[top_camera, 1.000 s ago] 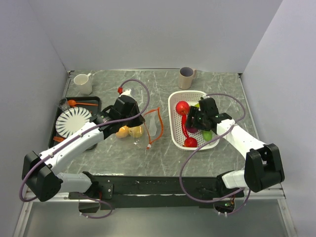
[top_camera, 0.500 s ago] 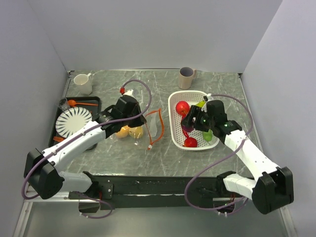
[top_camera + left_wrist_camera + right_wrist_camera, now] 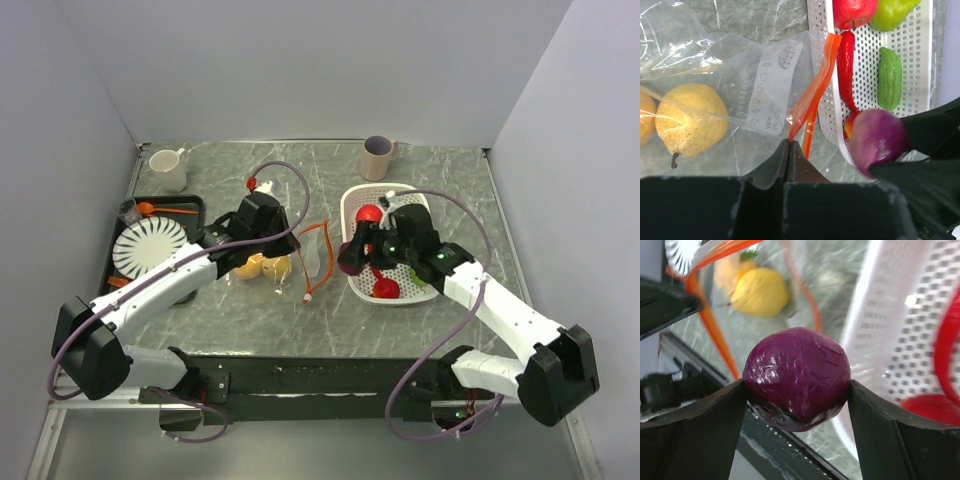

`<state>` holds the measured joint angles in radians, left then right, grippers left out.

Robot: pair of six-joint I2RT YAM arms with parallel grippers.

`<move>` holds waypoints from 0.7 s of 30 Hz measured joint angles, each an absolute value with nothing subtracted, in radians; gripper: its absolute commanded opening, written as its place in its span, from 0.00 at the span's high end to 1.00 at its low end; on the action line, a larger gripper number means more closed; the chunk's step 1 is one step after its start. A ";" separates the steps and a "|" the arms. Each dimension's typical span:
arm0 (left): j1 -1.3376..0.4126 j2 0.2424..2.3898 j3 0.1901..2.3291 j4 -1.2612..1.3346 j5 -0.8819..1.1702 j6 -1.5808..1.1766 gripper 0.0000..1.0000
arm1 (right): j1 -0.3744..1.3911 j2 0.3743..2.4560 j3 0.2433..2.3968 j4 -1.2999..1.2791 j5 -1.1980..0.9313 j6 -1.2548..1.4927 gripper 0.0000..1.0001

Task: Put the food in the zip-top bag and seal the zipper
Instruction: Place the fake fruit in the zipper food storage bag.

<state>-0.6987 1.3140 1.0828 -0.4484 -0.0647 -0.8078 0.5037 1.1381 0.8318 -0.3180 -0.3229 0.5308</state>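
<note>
Left wrist view: one zip-top bag is seen lying on the tabletop. One yellow pear and one orange fruit are counted inside it, one whole and one cut off by the frame's left edge. The bag's one zipper is parted into two orange-red lips and faces the white basket. The strip's near end is pinched in the left tool, whose fingers are pressed together on it.

One purple onion is clamped between the fingers of the right tool. It is held at the basket's left rim, between the basket and the bag's mouth. It is well above the tabletop.

Five pieces are counted in the basket from the left wrist:
- One red apple, cut off at the top of the frame.
- One green pepper, also cut off at the top.
- One red chili.
- One bumpy green gourd.
- One red piece, mostly hidden behind the onion.

In the top view most of these are covered by the right arm. Only that view shows the rest of the tabletop: one white mug, one grey cup, and one black tray carrying one white plate and one orange spoon. The right wrist picture is blurred beyond the onion.
</note>
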 measured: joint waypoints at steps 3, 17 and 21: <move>-0.699 1.320 1.083 -0.443 -0.053 -0.808 0.99 | 0.558 1.183 0.852 -0.297 -0.327 0.537 0.48; -0.699 1.277 1.083 -0.427 -0.020 -0.836 0.99 | 0.625 1.475 1.056 -0.248 -0.300 0.540 0.26; -0.699 1.241 1.083 -0.432 -0.052 -0.838 0.99 | 0.627 1.489 1.094 -0.248 -0.284 0.536 0.09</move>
